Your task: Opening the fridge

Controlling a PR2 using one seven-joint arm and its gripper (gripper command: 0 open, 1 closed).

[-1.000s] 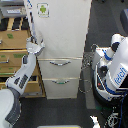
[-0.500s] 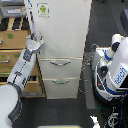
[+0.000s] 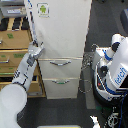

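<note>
Dark flooring is surrounding the fridge (image 3: 60, 45), which is standing at centre, top cropped. White arm is reaching up from 7 o'clock; gripper (image 3: 36, 49) is sitting against the upper door's 9 o'clock edge, jaws too blurred to tell. Green-figure sticker (image 3: 43, 9) unreadable. Gripper is sitting slightly lower than 0.5 s ago.
</note>
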